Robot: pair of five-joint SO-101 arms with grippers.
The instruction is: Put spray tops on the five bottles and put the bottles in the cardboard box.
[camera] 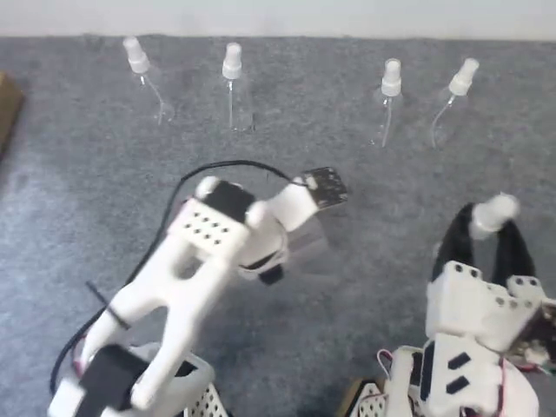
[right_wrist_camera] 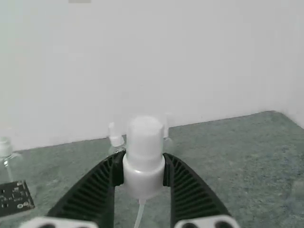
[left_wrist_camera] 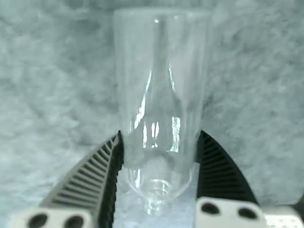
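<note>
The uncapped clear bottle (left_wrist_camera: 161, 109) lies between the fingers of my left gripper (left_wrist_camera: 159, 137), which pinch its sides near the shoulder, neck toward my wrist, grey carpet (camera: 373, 174) behind it. My right gripper (right_wrist_camera: 142, 161) is clamped on one spray top (right_wrist_camera: 144, 142), held up off the carpet. Four capped bottles (camera: 143, 82) (camera: 233, 87) (camera: 388, 100) (camera: 453, 100) stand in a row at the far side.

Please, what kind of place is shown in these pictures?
Probably a robot test bench, not a home: white robot arms are mounted at a table covered in grey carpet, with a plain white wall behind.
</note>
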